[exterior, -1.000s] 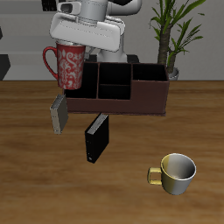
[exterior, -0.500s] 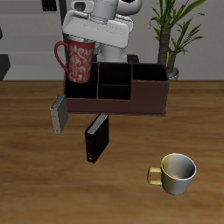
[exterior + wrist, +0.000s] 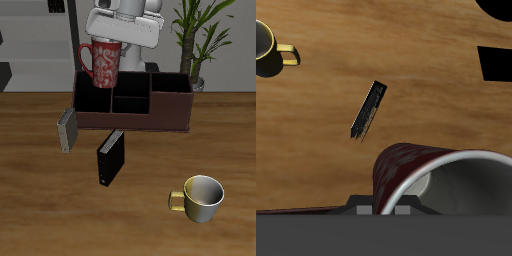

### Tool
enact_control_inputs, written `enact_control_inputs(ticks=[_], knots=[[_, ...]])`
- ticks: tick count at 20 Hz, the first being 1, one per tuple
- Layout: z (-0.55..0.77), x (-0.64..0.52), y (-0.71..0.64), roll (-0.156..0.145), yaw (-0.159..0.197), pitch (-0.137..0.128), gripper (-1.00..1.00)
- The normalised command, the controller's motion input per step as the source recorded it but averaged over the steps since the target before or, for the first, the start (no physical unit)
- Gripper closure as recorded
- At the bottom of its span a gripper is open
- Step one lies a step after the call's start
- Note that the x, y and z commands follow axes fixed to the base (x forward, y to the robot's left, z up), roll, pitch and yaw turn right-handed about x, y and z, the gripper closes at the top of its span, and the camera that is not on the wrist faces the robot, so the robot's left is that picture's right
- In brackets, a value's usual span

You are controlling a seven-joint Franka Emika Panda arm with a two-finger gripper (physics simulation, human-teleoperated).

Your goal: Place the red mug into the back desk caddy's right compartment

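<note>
My gripper (image 3: 106, 44) is shut on the rim of the red mug (image 3: 102, 64), which has a pale speckled pattern. The mug hangs upright above the back desk caddy (image 3: 150, 118), a long dark brown box with black dividers. It hovers over the caddy's left compartment, the large end cell, with its base a little above the wall tops. The handle points away from the caddy's middle. In the wrist view the mug's rim and grey-white inside (image 3: 456, 180) fill the area close to the gripper.
A slim black upright book (image 3: 110, 157) stands in front of the caddy and shows in the wrist view too (image 3: 368, 108). A grey flat object (image 3: 66, 129) leans by the caddy's end. A yellowish-cream mug (image 3: 201, 197) sits near the table's front edge. A potted plant (image 3: 200, 40) stands behind.
The gripper has carried the red mug sideways from beyond the caddy's end to above its end cell. Nothing else has moved.
</note>
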Motion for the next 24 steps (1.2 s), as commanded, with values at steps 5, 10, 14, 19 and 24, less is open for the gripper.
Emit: enact_control_inputs(ticks=[5,10,14,19,24], knots=[[0.0,-0.31,0.37,0.056,0.029,-0.019,1.0],[0.01,-0.22,0.14,0.004,-0.004,-0.009,1.0],[-0.09,-0.2,0.16,-0.003,-0.019,0.021,1.0],[-0.12,-0.16,0.2,0.023,0.048,0.014,1.0],[-0.06,-0.21,0.2,0.03,0.04,0.002,1.0]])
